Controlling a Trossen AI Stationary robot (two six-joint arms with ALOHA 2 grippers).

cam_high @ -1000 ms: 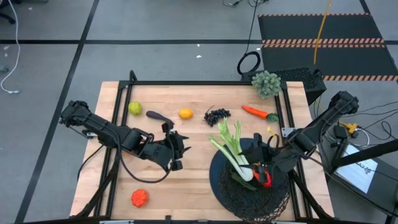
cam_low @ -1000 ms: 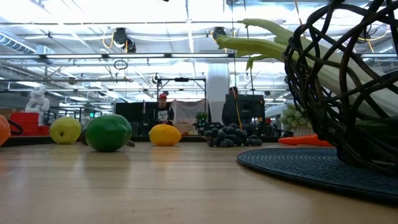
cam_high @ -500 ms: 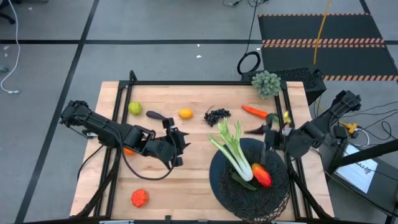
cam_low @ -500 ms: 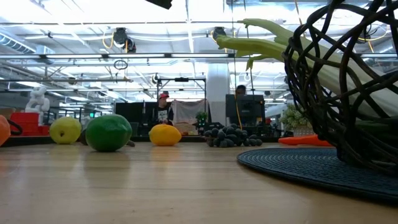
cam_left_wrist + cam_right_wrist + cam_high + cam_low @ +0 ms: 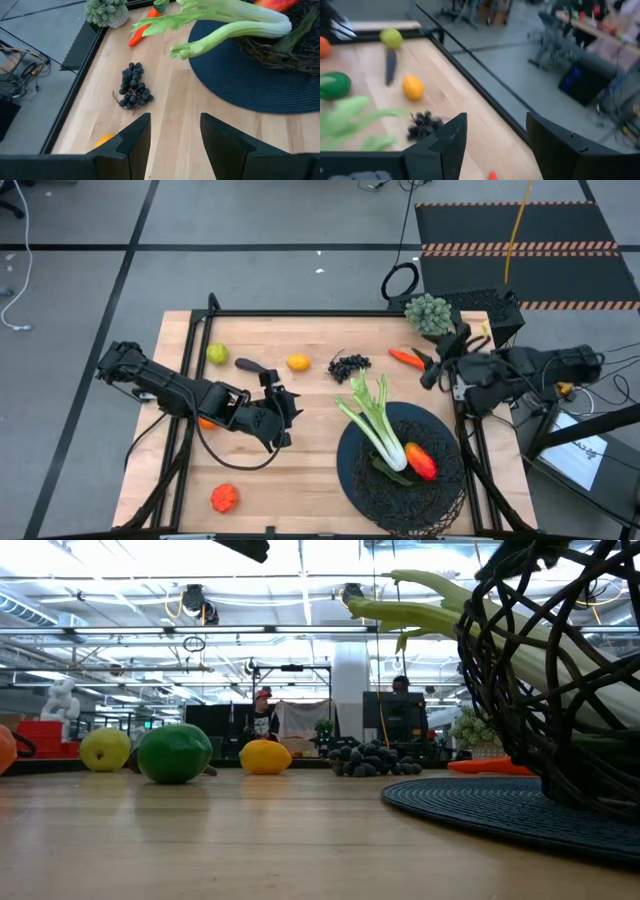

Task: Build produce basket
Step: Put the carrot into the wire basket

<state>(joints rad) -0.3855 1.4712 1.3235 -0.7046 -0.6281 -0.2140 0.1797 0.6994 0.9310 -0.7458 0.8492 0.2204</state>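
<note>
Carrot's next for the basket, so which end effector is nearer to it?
Right. The right end effector hangs open just beside the carrot near the table's far right edge. The left end effector, also open, sits mid-table, well away beyond the grapes.

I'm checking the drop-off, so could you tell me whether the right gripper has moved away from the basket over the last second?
Yes. The right gripper has risen off the basket and swung toward the table's far edge, now open beside the carrot, with the mango left in the basket.
</note>
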